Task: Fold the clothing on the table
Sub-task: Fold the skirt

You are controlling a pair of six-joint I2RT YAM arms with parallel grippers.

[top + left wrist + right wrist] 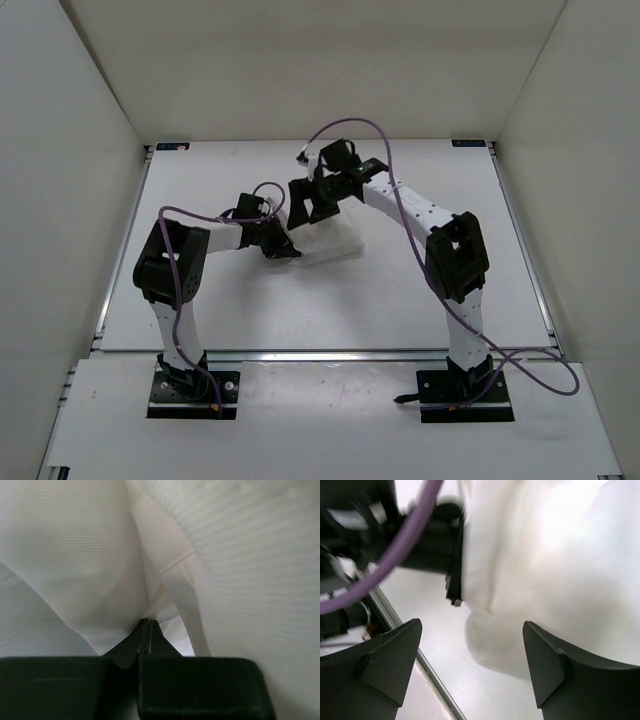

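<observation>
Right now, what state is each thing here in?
white pleated clothing, bunched into a small heap, not laid flat.
left gripper, shut, pinching a fold of the clothing.
right gripper, open, jaws wide apart, holding nothing.
table, bearing the heap near its middle.

light: bright, even | shadows: faint, soft | glare: clothing [560, 555] overexposed | blur: right-wrist cable [400, 545] smeared
</observation>
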